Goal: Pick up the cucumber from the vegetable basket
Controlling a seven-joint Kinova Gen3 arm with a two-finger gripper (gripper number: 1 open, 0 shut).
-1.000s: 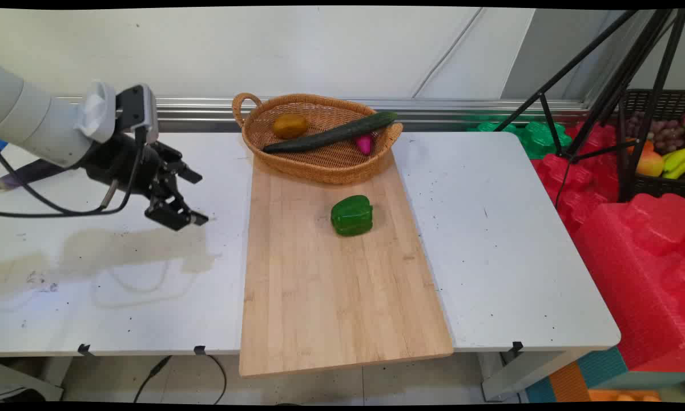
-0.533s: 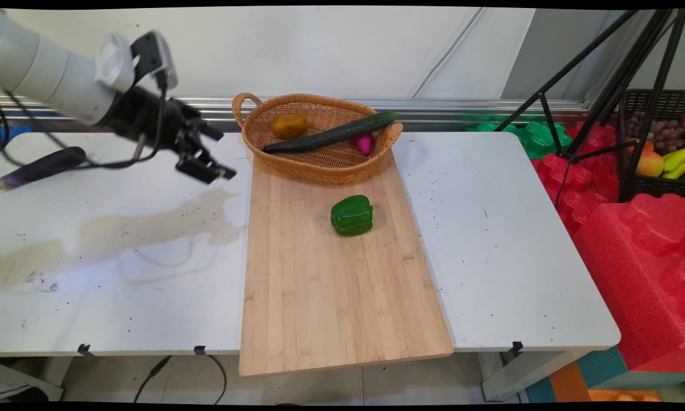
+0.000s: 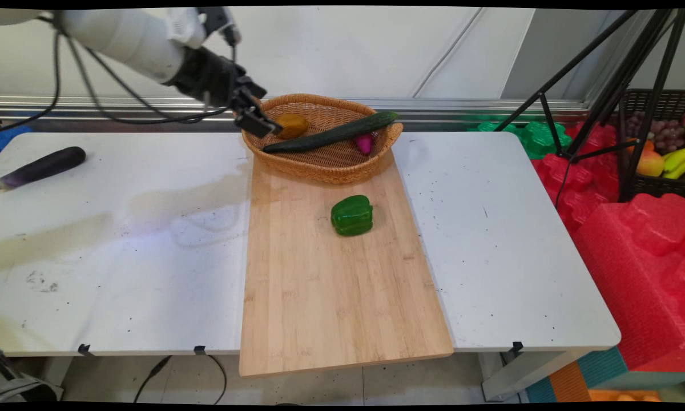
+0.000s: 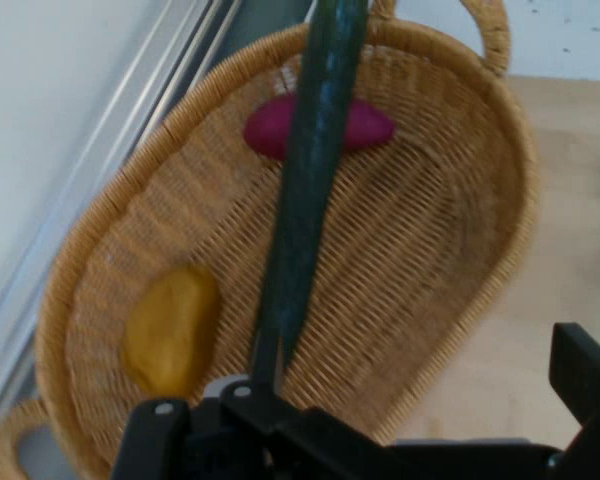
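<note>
My gripper hangs open and empty over the left rim of a woven basket at the back of the table. Closest to it is a yellow-brown fruit in the basket. A long dark cucumber lies across the basket, and a small magenta vegetable sits under its right end. The hand view looks down into the basket at the cucumber, the yellow-brown fruit and the magenta vegetable; one black finger shows at the right.
A wooden cutting board runs from the basket to the table's near edge, with a green bell pepper on it. A dark eggplant lies at the far left. Red and green foam shapes, a tripod and a fruit crate stand to the right.
The arm rose from low over the table's left side and swung right and back, bringing the gripper to the basket's left rim. The objects have not moved.
</note>
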